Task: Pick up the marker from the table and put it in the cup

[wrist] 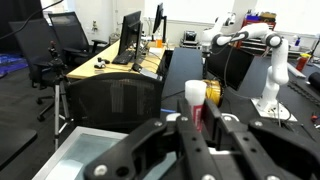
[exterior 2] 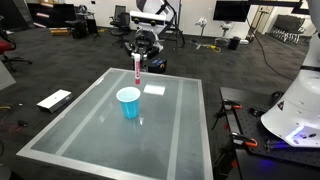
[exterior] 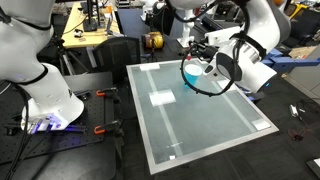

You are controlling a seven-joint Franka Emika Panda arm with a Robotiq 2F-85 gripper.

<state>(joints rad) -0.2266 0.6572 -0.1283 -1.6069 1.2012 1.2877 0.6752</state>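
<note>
A reddish-pink marker [exterior 2: 137,70] with a pale end hangs upright above the table [exterior 2: 90,125], with my gripper [exterior 2: 138,60] shut on its upper part. The wrist view has the marker [wrist: 197,104] clamped between the two black fingers [wrist: 178,135], its white tip sticking out past them. The light-blue cup [exterior 2: 128,102] stands upright on the table, just below and in front of the marker's lower end. In an exterior view the cup [exterior: 193,70] sits under the gripper [exterior: 200,52] near the far edge of the table [exterior: 200,125]; there I cannot make out the marker.
White tape patch [exterior: 162,97] lies on the table beside the cup, and shows again as the tape patch [exterior 2: 154,88]. A yellow cable reel [exterior: 152,41] and black chair [wrist: 110,100] stand beyond the far edge. The white robot base [exterior 2: 295,110] is at the side.
</note>
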